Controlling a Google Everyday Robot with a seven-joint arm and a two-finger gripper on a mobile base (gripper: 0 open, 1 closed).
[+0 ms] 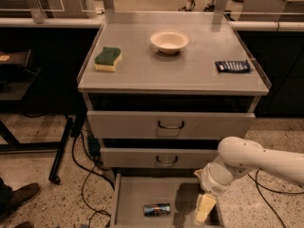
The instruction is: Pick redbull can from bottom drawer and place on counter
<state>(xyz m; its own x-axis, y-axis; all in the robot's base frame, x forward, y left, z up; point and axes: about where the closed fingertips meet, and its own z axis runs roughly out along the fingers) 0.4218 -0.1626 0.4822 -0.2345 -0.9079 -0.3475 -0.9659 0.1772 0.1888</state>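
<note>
**Status: approach to grasp, bottom drawer open**

I am viewing the grey cabinet (171, 127) from the front and above. Its worktop (190, 75) is carrying a pale bowl (169, 41) near the back, a green and yellow sponge (108, 59) at the left and a flat dark packet (232, 66) at the right, leaving bare surface in the middle front. The two upper drawers are sitting closed.

The white arm (256, 158) is occupying the lower right of the view, with its wrist pointing down over the bottom drawer (124, 194), which is standing pulled out.

The end effector (204, 209) is hanging inside the drawer's right half. It is spread fully open. It is not holding anything.

The redbull can (157, 210) is lying on its side on the drawer floor, near the end effector, on the side toward the drawer's middle, and apart from it.

I am judging the step in hand to be the approach. The next move is calling for a sideways shift toward the can, alignment across its slim body, and a descent before closing.
</note>
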